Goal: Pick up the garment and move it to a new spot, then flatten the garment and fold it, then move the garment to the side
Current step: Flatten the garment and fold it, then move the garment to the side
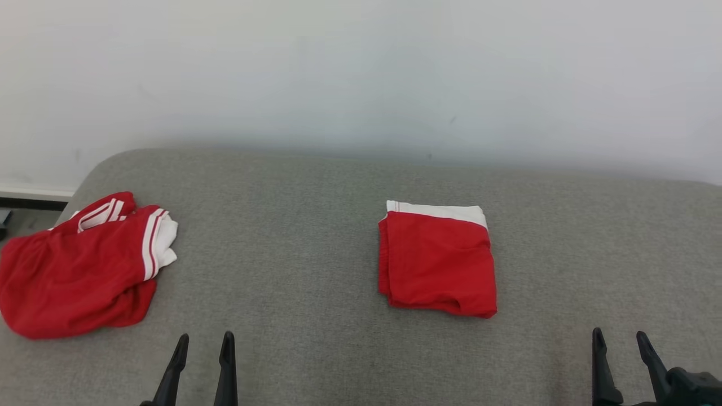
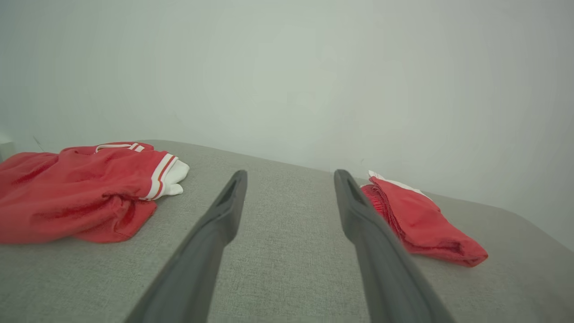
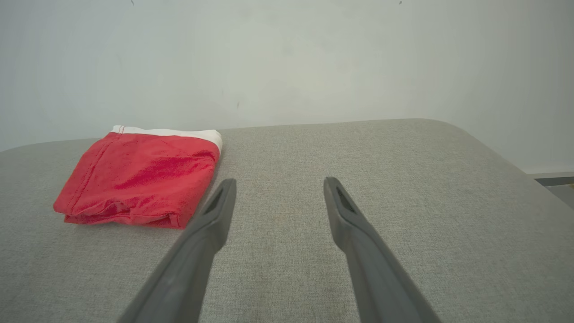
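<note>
While the left gripper (image 1: 204, 338) and right gripper (image 1: 620, 336) hover with fingers apart and empty over the grey cushion (image 1: 293, 225), a folded red garment (image 1: 437, 265) lies mid-cushion, ahead between them. A crumpled red garment (image 1: 73, 276), white-striped, sits at its left edge.

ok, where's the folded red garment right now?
Head view: the folded red garment lies just right of centre on the grey fabric surface, ahead-left of the right gripper; the crumpled red garment sits far left.
</note>
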{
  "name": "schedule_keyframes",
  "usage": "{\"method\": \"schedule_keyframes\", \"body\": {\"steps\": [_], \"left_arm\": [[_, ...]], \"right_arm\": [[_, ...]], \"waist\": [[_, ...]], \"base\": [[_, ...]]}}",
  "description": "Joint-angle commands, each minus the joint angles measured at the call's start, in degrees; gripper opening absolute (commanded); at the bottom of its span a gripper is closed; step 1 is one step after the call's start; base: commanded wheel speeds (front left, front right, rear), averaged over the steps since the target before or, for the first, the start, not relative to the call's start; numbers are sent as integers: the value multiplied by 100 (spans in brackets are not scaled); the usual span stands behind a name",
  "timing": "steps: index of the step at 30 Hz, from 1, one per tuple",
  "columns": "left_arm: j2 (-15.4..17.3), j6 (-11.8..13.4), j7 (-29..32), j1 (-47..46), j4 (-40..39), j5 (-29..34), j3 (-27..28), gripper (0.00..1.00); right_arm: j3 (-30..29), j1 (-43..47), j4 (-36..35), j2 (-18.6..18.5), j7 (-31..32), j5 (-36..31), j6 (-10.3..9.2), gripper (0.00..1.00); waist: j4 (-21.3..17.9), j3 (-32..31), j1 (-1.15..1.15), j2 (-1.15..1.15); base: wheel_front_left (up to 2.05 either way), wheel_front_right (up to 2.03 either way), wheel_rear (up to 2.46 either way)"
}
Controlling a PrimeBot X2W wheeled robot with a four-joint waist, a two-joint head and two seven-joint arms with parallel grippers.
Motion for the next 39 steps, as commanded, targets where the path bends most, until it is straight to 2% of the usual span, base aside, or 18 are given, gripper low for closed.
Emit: {"method": "schedule_keyframes", "body": {"steps": [1,9,18,39], "left_arm": [[-4,-9,-18,68,44,-23,37,100],[-47,-50,-18,111,342,-50,132,100],[45,-38,-18,33,474,6,39,100],[-20,-40,-18,-26,469,-3,37,100]], "right_arm": [[55,86,29,-2,-50,-20,-13,100],[479,93,75,-3,-203,-15,-13,100],[483,-24,82,-2,-143,-17,-13,100],[545,-72,101,-1,71,179,-13,100]], "waist": [[-123,-15,1,0],[-314,-92,1,0],[-380,-90,1,0],[-301,-5,1,0]], "base": [[0,0,0],[0,0,0],[0,0,0],[0,0,0]]}}
